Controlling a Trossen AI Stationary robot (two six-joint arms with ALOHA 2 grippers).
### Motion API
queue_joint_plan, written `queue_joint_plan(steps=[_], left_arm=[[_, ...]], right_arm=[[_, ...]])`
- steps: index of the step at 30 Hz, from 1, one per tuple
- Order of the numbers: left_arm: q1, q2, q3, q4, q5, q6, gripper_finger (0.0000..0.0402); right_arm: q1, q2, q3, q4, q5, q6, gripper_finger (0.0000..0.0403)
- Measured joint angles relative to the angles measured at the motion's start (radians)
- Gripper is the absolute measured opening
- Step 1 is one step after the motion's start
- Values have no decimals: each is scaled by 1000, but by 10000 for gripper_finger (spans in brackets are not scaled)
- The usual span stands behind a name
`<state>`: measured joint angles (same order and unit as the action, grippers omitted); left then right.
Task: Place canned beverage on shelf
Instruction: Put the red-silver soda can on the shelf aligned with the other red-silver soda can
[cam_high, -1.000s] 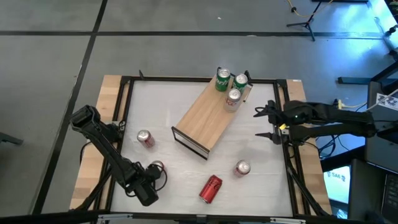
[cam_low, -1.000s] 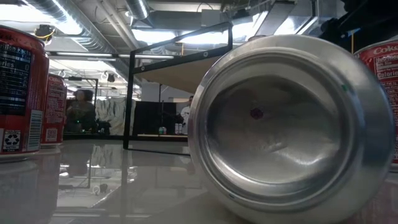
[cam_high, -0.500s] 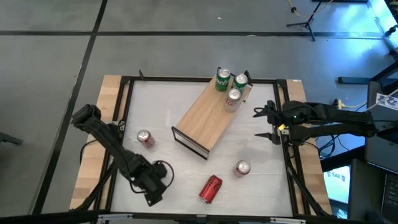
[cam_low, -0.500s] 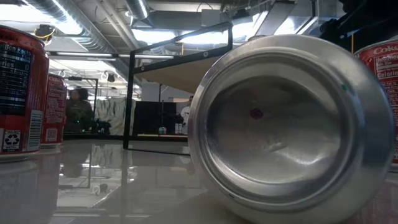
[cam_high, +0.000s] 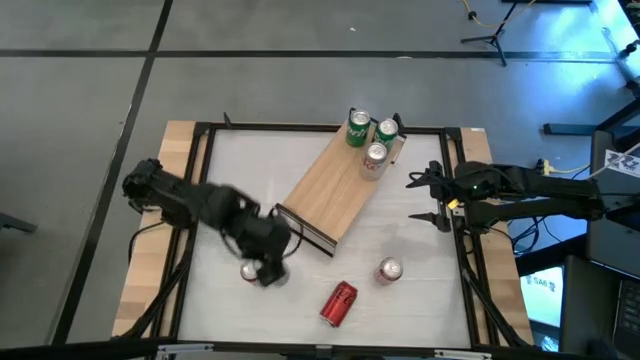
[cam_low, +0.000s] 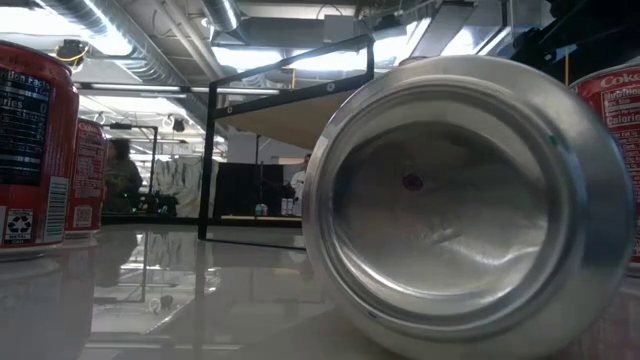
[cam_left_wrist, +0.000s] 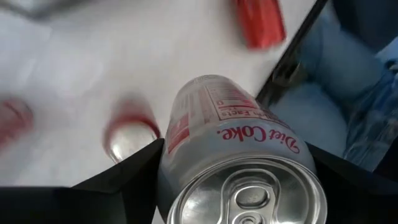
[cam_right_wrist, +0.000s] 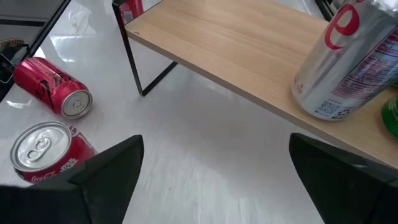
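Reaching high across the white counter (cam_high: 300, 290), the left gripper (cam_left_wrist: 239, 186) has its jaws clenched on a silver Diet Coke can (cam_left_wrist: 233, 140) just beside the shelf (cam_high: 335, 190), while the right gripper (cam_high: 432, 198) waits with jaws spread wide by the counter's right edge.

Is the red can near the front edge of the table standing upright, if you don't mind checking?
No, the red can lies on its side on the table, its length showing from above.

Lab: tripod (cam_high: 490, 35), exposed ceiling ducts (cam_low: 120, 40), concrete floor (cam_high: 90, 120).
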<state>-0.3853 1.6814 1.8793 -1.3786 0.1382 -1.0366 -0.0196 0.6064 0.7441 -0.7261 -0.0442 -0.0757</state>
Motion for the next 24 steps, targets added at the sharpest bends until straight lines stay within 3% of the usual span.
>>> queue_joint_plan(steps=[13, 24], left_arm=[[386, 0, 54, 16, -27, 387, 289], [622, 12, 55, 210, -16, 577, 289]], right_arm=[[0, 0, 0, 0, 0, -7, 397], [0, 0, 0, 0, 0, -8, 397]])
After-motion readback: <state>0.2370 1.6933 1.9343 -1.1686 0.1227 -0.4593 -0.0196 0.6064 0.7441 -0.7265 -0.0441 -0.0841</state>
